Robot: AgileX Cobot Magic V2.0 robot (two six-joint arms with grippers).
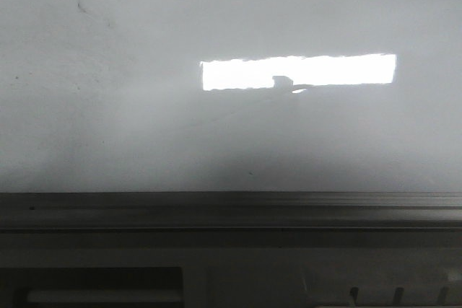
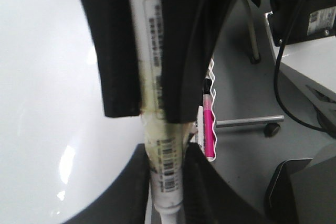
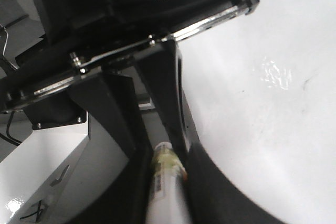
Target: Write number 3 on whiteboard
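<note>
Your whiteboard point(image 1: 108, 106) fills the front view from 9 to 3 o'clock, bare of any 3, rigid and slick, while both the left gripper point(image 2: 165, 182) and right gripper point(image 3: 164, 182) clamp the same light, stiff marker barrel toward different ends.

In the front view the whiteboard point(image 1: 130, 106) lies bare and open from left to right and out to the far side, with only a bright glare patch point(image 1: 298, 71) on it. Along its near side the grey ridged edge rail point(image 1: 231, 210) runs the full width as a raised bar, with darker slotted casing point(image 1: 238, 275) nearer still.
</note>
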